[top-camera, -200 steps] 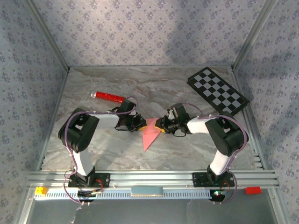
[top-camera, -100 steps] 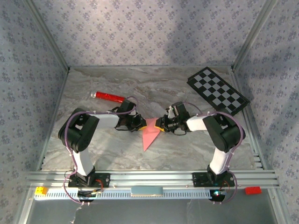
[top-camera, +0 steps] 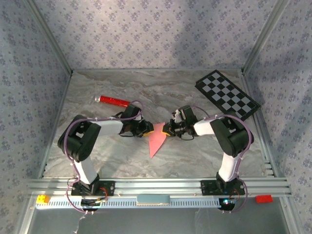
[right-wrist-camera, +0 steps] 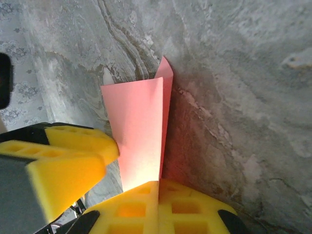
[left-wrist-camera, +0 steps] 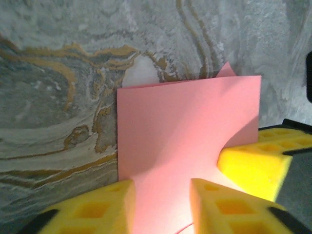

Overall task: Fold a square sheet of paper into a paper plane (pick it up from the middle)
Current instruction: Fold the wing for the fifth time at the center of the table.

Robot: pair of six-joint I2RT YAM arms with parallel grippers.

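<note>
Paper (top-camera: pixel 156 143): pink, folded to a taper, near the middle of the table (top-camera: pixel 195 161), its point toward the near edge and its wide end between the two arms. Right gripper (right-wrist-camera: pixel 158 204): jaws closed on the wide end. Left gripper (left-wrist-camera: pixel 161 204): jaws apart, paper running between them, not pinched.

Folded paper sheet (top-camera: pixel 156 141) mid-counter (top-camera: pixel 195 156), far end btwn my L jaws (on its left) & R jaws (on its right), tip twd near edge. Behind-left of L jaws: cylinder (top-camera: pixel 113 101). Far-right corner: checkerboard (top-camera: pixel 227 95), well apart.
</note>
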